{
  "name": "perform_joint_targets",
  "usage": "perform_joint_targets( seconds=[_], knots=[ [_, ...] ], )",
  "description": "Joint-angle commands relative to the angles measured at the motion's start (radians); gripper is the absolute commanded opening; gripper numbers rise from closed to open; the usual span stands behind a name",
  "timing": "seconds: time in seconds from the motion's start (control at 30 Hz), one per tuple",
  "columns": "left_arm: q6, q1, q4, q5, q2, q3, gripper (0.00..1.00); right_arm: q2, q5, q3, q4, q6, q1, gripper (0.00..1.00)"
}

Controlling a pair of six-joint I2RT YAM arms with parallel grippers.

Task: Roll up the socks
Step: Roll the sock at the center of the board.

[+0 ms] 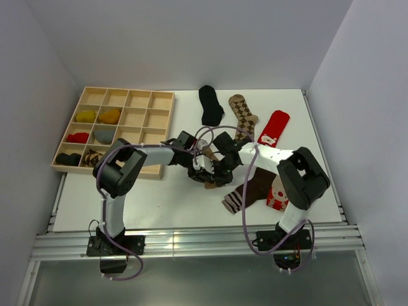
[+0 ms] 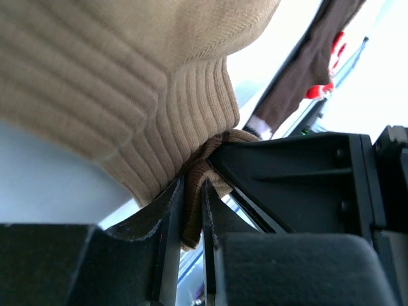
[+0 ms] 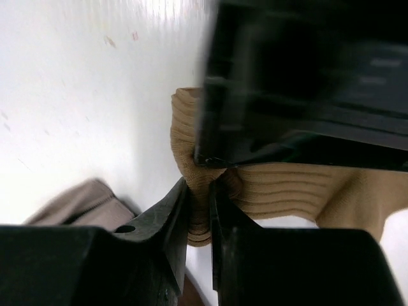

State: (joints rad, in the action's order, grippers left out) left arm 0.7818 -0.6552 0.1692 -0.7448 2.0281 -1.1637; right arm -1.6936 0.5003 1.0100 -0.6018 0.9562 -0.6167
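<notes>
Tan sock [image 2: 127,95] cloth filled both wrist views, its ribbed cuff bunched close to the lenses. Left fingers [image 2: 162,236] stood narrow, pinching a fold of that cuff. Right fingers [image 3: 167,220] were likewise drawn nearly together on a fold of the same cuff from the other side, so the two pairs met tip to tip near the middle of the table [image 1: 159,204]. The step in hand looked like gathering the cuff end before rolling the sock. To do it well, one pair of fingers should probably anchor the cuff while the other gathers the knit toward it. Pulling both ways at once would likely undo the gather or slip a thin fold out of a pinch, since ribbed knit stretches and springs back. A tray [image 1: 127,91] sat at the far left corner, with rolls [image 1: 86,116] in its two left columns: two yellow ones, then a red and a grey one, then a black and a brown patterned one nearest the arms. Its other compartments looked bare where the left arm did not hide them. A black sock [image 1: 209,105], argyle sock [image 1: 243,115] and red sock [image 1: 274,127] lay loose by the far edge. A striped-cuff sock [image 1: 245,194] lay toward the near right corner.
</notes>
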Motion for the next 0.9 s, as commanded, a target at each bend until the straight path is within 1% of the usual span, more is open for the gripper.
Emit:
perform_joint_targets(
  seconds=[0.0,0.07,0.13,0.2,0.27,0.33,0.43,0.5,0.53,0.6,0.63,0.67,0.73,0.87],
  knots=[
    [-0.007,0.006,0.023,0.146,-0.090,0.093,0.20,-0.020,0.075,0.099,-0.033,-0.074,-0.009,0.09],
    [0.008,0.014,-0.003,0.154,-0.126,0.152,0.20,-0.017,0.090,0.123,-0.048,-0.091,-0.008,0.09],
    [0.013,0.028,-0.014,0.173,-0.175,0.189,0.20,-0.053,0.142,0.174,-0.122,-0.111,-0.012,0.09],
    [0.014,0.032,-0.017,0.212,-0.215,0.206,0.20,-0.102,0.182,0.248,-0.141,-0.169,-0.014,0.09],
    [0.028,0.035,-0.046,0.226,-0.239,0.242,0.21,-0.130,0.246,0.288,-0.132,-0.206,-0.014,0.09],
    [0.030,0.040,-0.059,0.246,-0.262,0.272,0.21,-0.170,0.277,0.320,-0.127,-0.256,-0.014,0.08],
    [0.013,0.048,-0.059,0.269,-0.273,0.289,0.21,-0.179,0.287,0.314,-0.044,-0.362,-0.017,0.05],
    [-0.018,0.052,-0.042,0.291,-0.269,0.285,0.21,-0.216,0.299,0.343,-0.071,-0.392,-0.021,0.04],
    [-0.029,0.052,-0.037,0.324,-0.272,0.283,0.22,-0.230,0.302,0.361,-0.122,-0.398,-0.021,0.04],
    [-0.052,0.052,-0.039,0.352,-0.279,0.285,0.25,-0.264,0.300,0.383,-0.142,-0.425,-0.014,0.04],
    [-0.061,0.052,-0.042,0.370,-0.282,0.283,0.27,-0.274,0.313,0.389,-0.183,-0.422,-0.006,0.04],
    [-0.067,0.052,-0.045,0.393,-0.287,0.283,0.32,-0.287,0.328,0.403,-0.202,-0.425,0.001,0.04],
    [-0.059,0.054,-0.065,0.418,-0.298,0.292,0.35,-0.319,0.362,0.423,-0.261,-0.419,0.027,0.04],
    [-0.016,0.055,-0.157,0.489,-0.357,0.343,0.41,-0.328,0.359,0.400,-0.262,-0.433,0.077,0.03]
  ],
)
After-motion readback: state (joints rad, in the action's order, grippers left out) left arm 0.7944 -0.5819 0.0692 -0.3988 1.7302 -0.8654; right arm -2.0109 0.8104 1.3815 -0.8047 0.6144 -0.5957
